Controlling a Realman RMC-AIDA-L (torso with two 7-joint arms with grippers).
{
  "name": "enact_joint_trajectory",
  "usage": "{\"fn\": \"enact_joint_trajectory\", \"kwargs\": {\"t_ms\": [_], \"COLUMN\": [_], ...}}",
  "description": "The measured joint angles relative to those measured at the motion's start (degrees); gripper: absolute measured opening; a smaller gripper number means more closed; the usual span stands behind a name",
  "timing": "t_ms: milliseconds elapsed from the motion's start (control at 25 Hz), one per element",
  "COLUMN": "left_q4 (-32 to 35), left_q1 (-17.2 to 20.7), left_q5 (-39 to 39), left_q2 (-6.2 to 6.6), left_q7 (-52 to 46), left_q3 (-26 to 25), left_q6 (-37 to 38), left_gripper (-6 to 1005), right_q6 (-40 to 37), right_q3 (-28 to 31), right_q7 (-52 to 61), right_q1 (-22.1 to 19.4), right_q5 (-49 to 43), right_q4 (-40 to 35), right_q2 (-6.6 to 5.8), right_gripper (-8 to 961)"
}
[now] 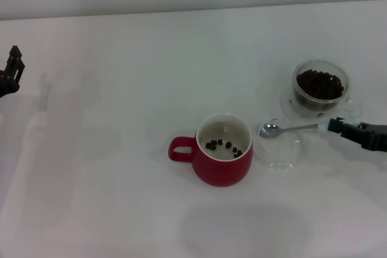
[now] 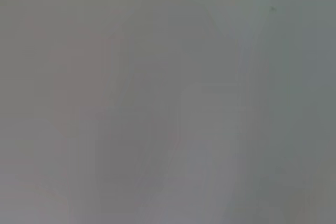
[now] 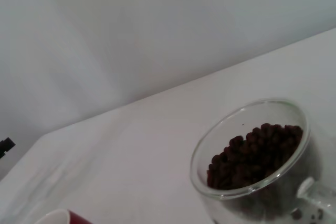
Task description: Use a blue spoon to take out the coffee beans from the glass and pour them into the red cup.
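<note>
Near the end, by the look of it. Red cup sits near the table's middle, toward the front edge, handle to the robot's left. About a dozen beans lie on its white bottom, so at least one transfer appears done.

Glass stands toward the right edge, farther back than the cup, with a large dark heap inside it. Right wrist view confirms the glass holds plenty. Little of the job is left.

Spoon is level, bowl over a flat clear dish just right of the cup. Bowl looks empty; no bean visible in it.

Right gripper comes in from the right edge, clenched on the end of the spoon's pale handle. It sits between glass and dish, nearer the front than the glass.

Left gripper is parked at the far left edge, well apart from everything. Cannot tell how its jaws stand. Left wrist view shows only blank surface.

Likely next: lay the spoon down beside the dish, then draw the right gripper back.
</note>
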Motion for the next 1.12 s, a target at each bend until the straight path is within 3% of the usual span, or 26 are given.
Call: {"fn": "enact_joint_trajectory", "kwargs": {"t_ms": [120, 320, 640, 840, 1120], "left_q4": [0.04, 0.0, 0.0, -0.02, -0.2], "left_q1": [-0.47, -1.13, -1.37, -1.48, -1.69], "left_q5": [0.0, 0.0, -0.07, -0.08, 0.27], "left_q2": [0.04, 0.07, -0.05, -0.09, -0.11], "left_q7": [0.0, 0.0, 0.0, 0.0, 0.0], "left_q3": [0.0, 0.0, 0.0, 0.0, 0.19], "left_q6": [0.04, 0.08, -0.17, 0.13, -0.29], "left_gripper": [561, 561, 560, 560, 561], "right_q6": [-0.26, 1.68, 4.94, 4.31, -0.26], "right_q3": [0.23, 1.58, 6.08, 10.47, 18.22], "right_q7": [0.0, 0.0, -0.28, -3.12, -11.89], "right_q1": [-0.01, -0.33, -0.88, 0.33, 3.2], "right_q5": [0.29, 0.5, 0.51, 0.58, 1.24], "right_q4": [-0.03, -0.06, -0.5, -0.76, -0.94], "right_q2": [-0.57, -1.85, -2.42, -2.03, -0.42], "right_gripper": [213, 331, 352, 353, 353]}}
